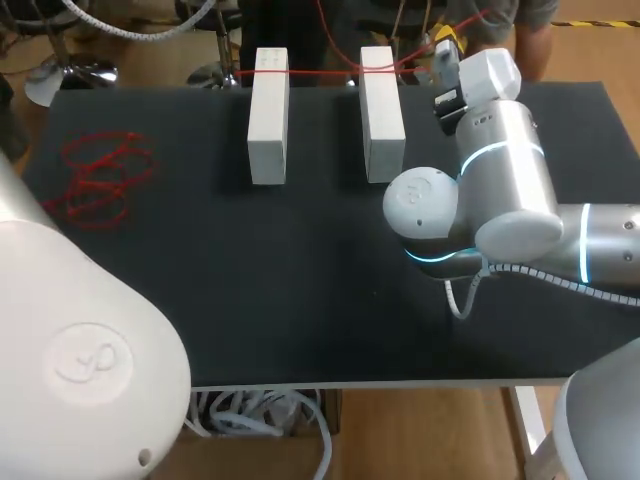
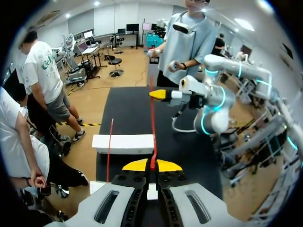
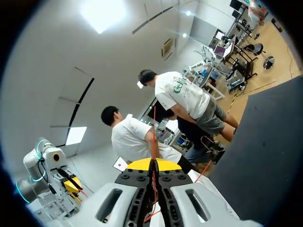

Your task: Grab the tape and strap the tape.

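Closest to the camera you see your left arm (image 1: pixel 90 350), a big white shell over the near corner of the black tabletop (image 1: pixel 300 300). Your right arm (image 1: pixel 520 200) comes in from the other side, and the right hand (image 1: pixel 446 42) is at the far edge of the tabletop.

The left hand (image 2: pixel 152 165) is closed, its yellow tips nearly together, and it pinches the red tape (image 2: pixel 152 123) between them. From there the tape runs straight ahead to the right hand, whose tips are also pressed together on it, so each hand holds one end.

Between the hands the tape crosses the far ends of one white block (image 1: pixel 268 115) and a second white block (image 1: pixel 381 110), which stand side by side. A loose red tangle (image 1: pixel 100 178) lies well apart from both hands, near your left arm.
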Action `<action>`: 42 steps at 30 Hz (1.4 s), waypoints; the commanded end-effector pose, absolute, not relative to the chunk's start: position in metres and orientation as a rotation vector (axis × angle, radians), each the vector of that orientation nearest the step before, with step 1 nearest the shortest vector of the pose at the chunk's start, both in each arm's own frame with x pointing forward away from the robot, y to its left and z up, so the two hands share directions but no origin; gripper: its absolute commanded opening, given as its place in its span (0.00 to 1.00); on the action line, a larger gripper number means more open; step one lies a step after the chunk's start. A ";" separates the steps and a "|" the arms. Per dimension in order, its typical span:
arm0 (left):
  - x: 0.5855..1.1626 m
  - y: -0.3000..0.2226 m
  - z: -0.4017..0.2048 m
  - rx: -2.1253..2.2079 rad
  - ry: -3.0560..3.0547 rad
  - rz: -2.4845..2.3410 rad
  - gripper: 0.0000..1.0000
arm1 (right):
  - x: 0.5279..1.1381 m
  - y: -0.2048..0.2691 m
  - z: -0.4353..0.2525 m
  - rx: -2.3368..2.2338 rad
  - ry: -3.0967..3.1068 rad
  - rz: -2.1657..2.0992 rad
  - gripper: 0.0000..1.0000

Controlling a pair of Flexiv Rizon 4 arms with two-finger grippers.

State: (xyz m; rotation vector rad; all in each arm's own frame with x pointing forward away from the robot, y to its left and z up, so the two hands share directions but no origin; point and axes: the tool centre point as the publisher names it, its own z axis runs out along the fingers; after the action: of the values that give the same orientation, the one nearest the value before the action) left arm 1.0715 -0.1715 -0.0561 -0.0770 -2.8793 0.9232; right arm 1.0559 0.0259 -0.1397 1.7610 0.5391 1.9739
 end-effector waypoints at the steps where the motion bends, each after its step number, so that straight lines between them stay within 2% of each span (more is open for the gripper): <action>1: 1.053 -0.178 -0.055 -0.047 -2.966 0.934 0.00 | 1.056 0.027 -0.137 1.769 0.540 1.965 0.00; 9: 1.038 -0.183 -0.062 -0.002 -2.988 0.974 0.00 | 1.056 0.027 -0.137 1.769 0.540 1.965 0.00; 42: 1.039 -0.182 -0.062 -0.044 -2.981 0.961 0.00 | 1.056 0.027 -0.137 1.769 0.540 1.965 0.00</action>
State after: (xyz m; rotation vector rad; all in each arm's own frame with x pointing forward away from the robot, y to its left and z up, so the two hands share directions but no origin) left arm 1.0405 -0.1822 -0.0628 -0.0464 -2.9771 0.9645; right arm 1.0559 0.0259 -0.1397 1.7611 0.5391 1.9738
